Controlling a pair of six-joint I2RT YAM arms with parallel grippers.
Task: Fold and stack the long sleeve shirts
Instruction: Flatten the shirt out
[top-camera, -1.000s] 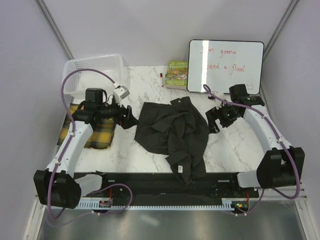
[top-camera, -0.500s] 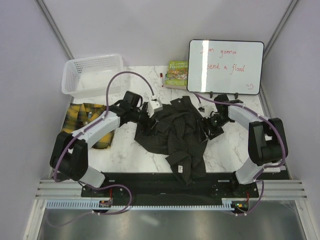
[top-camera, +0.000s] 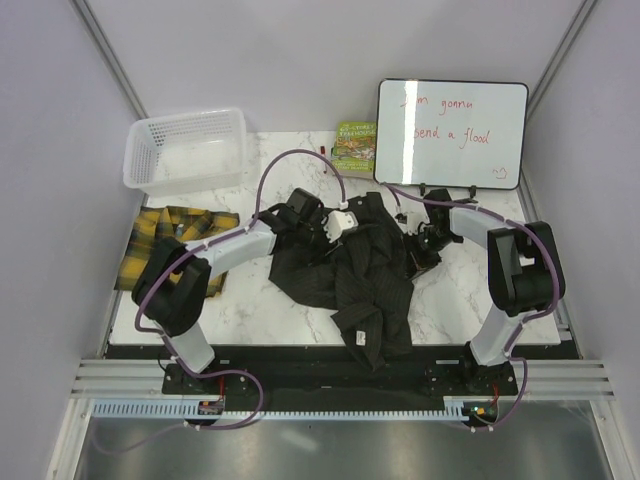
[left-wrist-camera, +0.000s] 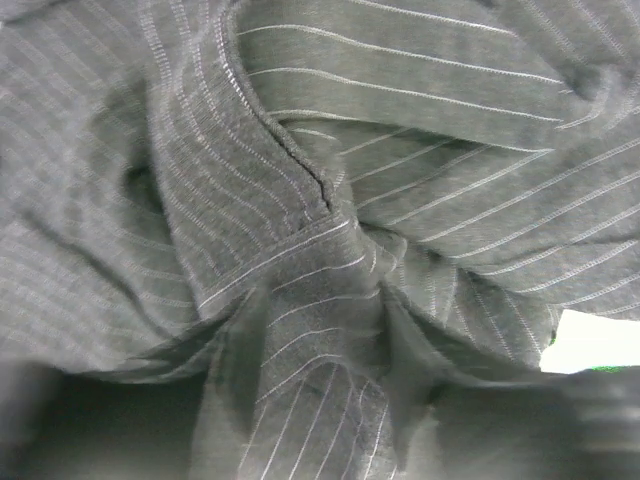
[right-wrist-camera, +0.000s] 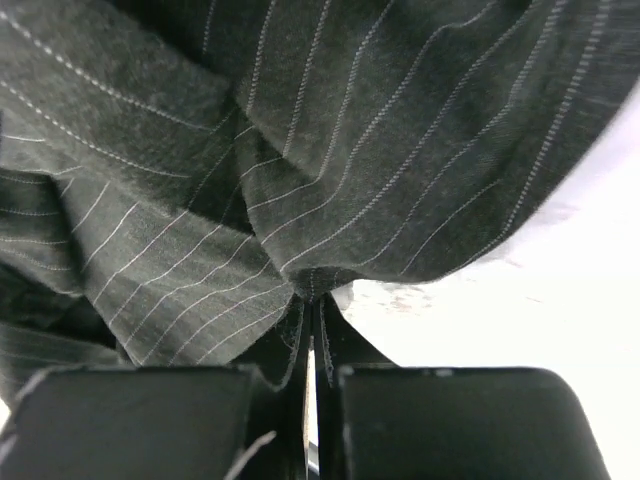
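Your right gripper (right-wrist-camera: 312, 305) has its fingers pressed together on a fold of the pinstriped shirt (top-camera: 350, 280). In the right wrist view the dark cloth is pinched right at the fingertips, with bright marble showing just beside it. From above, that grip sits at the shirt's right edge, toward the far side of the heap.

Your left gripper (top-camera: 345, 238) is down on the far left part of the same shirt, its tips sunk into the folds. The left wrist view is filled with striped cloth and the fingers are only a blur along the bottom, so you cannot tell whether they are spread or closed on anything.

The pinstriped shirt lies crumpled and unfolded in the middle of the table (top-camera: 260, 300), with one end trailing over the near edge between the two arm bases. The plaid shirt (top-camera: 170, 245) – yellow and black – lies bunched at the table's left edge, well apart from both grippers and partly behind the left arm.

A white mesh basket (top-camera: 185, 150) stands at the far left corner. A whiteboard (top-camera: 450, 135) with red handwriting leans at the far right, and a green book (top-camera: 353, 148) lies just to its left
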